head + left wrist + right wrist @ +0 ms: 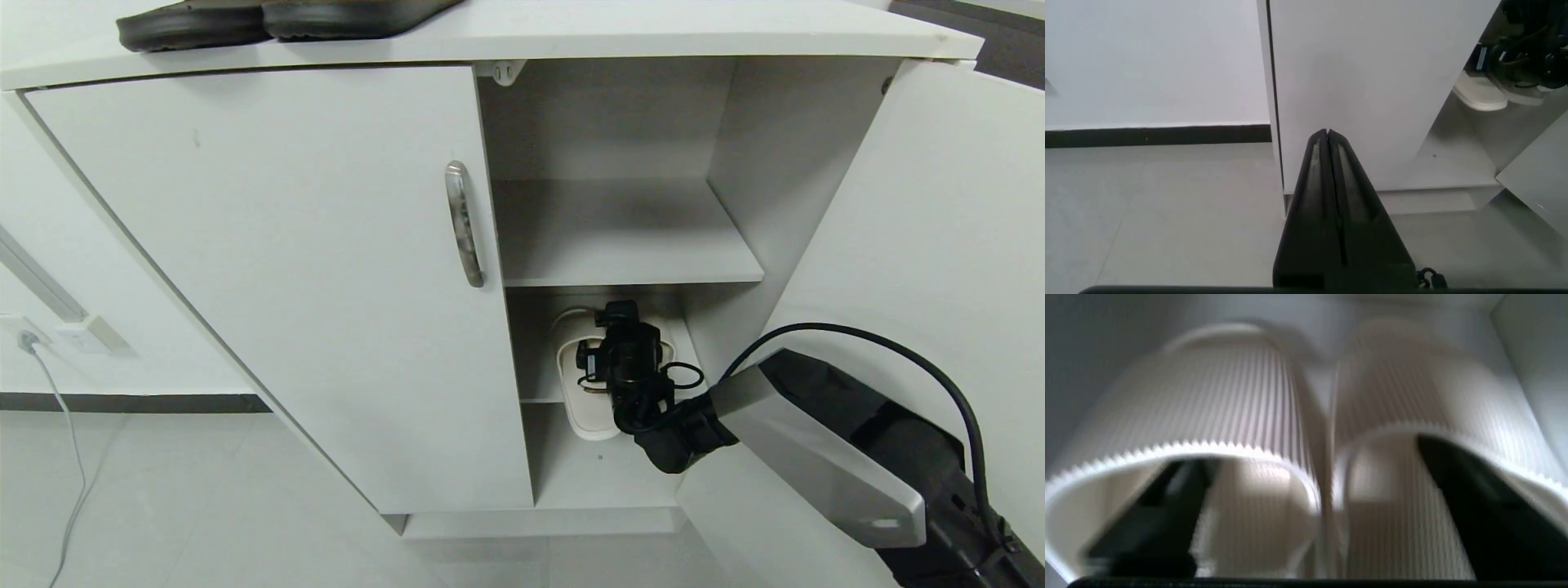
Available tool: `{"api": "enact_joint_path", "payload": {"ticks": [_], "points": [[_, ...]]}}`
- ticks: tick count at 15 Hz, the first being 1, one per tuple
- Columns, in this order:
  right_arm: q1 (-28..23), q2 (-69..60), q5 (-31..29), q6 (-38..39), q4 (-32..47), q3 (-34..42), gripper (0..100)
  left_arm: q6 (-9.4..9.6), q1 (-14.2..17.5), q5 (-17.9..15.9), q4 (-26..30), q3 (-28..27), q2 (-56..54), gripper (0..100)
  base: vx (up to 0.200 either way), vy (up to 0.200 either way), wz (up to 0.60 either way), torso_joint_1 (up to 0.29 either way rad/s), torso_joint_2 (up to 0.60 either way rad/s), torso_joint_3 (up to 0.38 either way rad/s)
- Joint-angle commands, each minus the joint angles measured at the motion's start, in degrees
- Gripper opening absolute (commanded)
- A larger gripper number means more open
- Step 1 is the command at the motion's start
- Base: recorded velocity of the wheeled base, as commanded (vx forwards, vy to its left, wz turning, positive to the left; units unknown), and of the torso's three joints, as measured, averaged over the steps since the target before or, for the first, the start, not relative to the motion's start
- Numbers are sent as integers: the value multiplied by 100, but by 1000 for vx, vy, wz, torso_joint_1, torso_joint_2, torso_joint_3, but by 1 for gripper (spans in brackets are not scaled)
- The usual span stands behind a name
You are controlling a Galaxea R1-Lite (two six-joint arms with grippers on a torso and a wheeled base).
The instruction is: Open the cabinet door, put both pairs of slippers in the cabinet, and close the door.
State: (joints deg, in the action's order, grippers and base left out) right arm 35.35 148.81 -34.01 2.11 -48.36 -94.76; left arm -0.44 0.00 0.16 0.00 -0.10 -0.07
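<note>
**Cabinet** (653,37): white, two doors. Right door (939,245) swung open at the right of the head view. Left door (269,269) closed, with its metal handle (464,224) at centre. Door-opening step judged complete.

**White slippers** (584,408): one pair, side by side in the lower compartment at lower centre of the head view, below the bare upper shelf (620,237). The near ends appear to overhang the low shelf edge. Placement judged nearly complete, with the hold not yet clearly released.

**Right gripper** (620,327): inside the lower compartment, over the white pair. In the right wrist view its fingers (1151,506) are spread wide, one tucked under each ribbed strap. No pinch is visible on either slipper, and whether they bear any of the pair's weight cannot be told.

**Dark slippers** (269,20): second pair, on the cabinet's top surface at the upper left of the head view, untouched. Still to be fetched and stowed.

**Left gripper** (1327,143): fingers pressed together, holding nothing, low over the floor (1151,212) in front of the closed door.

**Outstanding, as judged:** withdraw from the white pair, move the dark pair inside, close the right door.
</note>
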Motion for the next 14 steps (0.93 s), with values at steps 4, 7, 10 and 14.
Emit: {"api": "enact_joint_path", "payload": {"ticks": [4,7,10,14], "points": [[174,-748,-35,9,-376,1170,100,9,0,-7,0,1,7,0,0,0,0,0,0,0],[411,-1443,-62,26,-824,2427,100,26,0,-25,0,1,7,0,0,0,0,0,0,0],[596,-1944,-97,53,-1281,3543,100,26,0,-25,0,1,7,0,0,0,0,0,0,0],[850,-2286,-194,53,-1844,4457,100,26,0,-25,0,1,7,0,0,0,0,0,0,0]]}}
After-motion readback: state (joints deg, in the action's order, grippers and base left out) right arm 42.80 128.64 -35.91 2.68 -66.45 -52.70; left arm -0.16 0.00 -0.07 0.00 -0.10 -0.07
